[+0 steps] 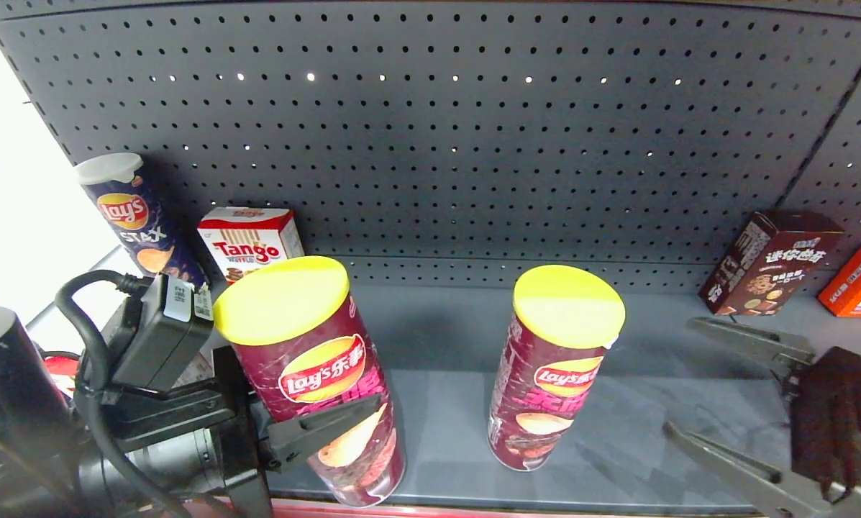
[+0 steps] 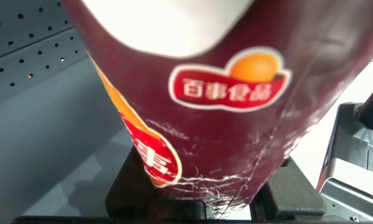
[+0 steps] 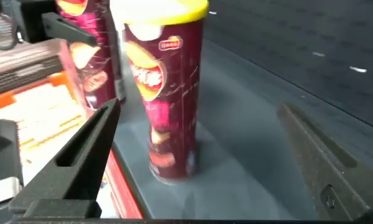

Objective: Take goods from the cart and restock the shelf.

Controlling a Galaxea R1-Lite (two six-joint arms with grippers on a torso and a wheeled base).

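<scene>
Left tool (image 1: 322, 428) is clamped around a maroon chip can (image 1: 308, 338) with a yellow lid, right at the shelf's (image 1: 444, 403) near-left edge, red-and-yellow oval logo facing out. Right tool (image 1: 678, 375) is spread wide, gripping nothing, just right of a matching second can (image 1: 552, 374) standing upright mid-shelf. There's bare shelf between the cans. Blue chip can (image 1: 131, 216) and wafer box (image 1: 247, 241) far left, brown box (image 1: 768, 262) far right.

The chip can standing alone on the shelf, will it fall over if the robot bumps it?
Probably, if bumped near its yellow lid: the chip can is tall and narrow on a small base. Once down it would likely roll, being round. Its glossy wrap looks slippery, so the open right gripper may need a firm squeeze.
</scene>
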